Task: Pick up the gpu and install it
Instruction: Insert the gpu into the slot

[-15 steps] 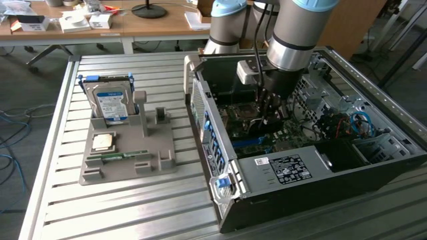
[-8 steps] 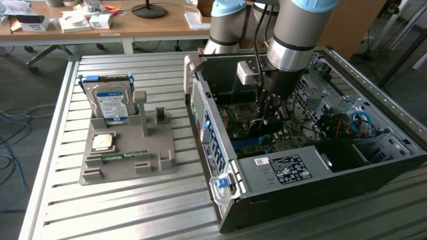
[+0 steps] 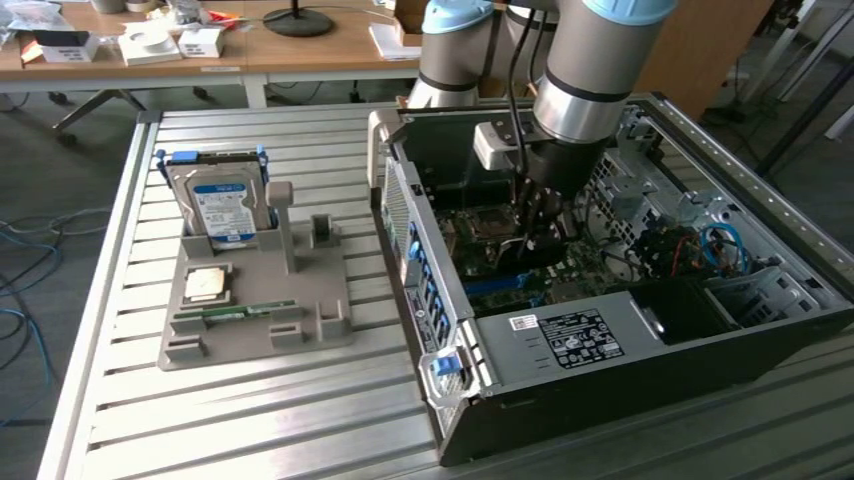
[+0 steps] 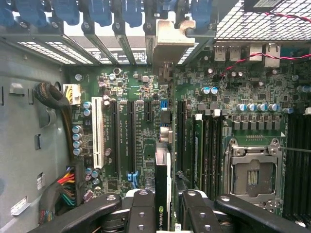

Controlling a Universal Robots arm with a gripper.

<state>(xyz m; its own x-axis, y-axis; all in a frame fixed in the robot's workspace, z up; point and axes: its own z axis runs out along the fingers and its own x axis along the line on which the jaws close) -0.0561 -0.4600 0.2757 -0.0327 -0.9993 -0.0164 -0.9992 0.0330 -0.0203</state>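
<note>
The gpu [image 4: 163, 187] is a thin dark card seen edge-on, with a green logo near my fingers and its pale metal bracket [image 4: 167, 43] up against the case's rear slot openings. My gripper [image 4: 167, 211] is shut on it, one black finger [image 4: 141, 206] on each side. The card stands upright over the motherboard [image 4: 141, 92], between two long black slots [image 4: 130, 141]; I cannot tell whether it sits in a slot. In the exterior view the arm reaches down into the open computer case [image 3: 561, 340], with the gripper [image 3: 541, 245] low over the board.
A white slot [image 4: 98, 131], the CPU socket [image 4: 252, 174] and a cable bundle [image 4: 65, 187] surround the card. Outside the case, a grey holder [image 3: 254, 325] carries a hard drive [image 3: 220, 205], a CPU chip [image 3: 204, 283] and a RAM stick [image 3: 234, 313].
</note>
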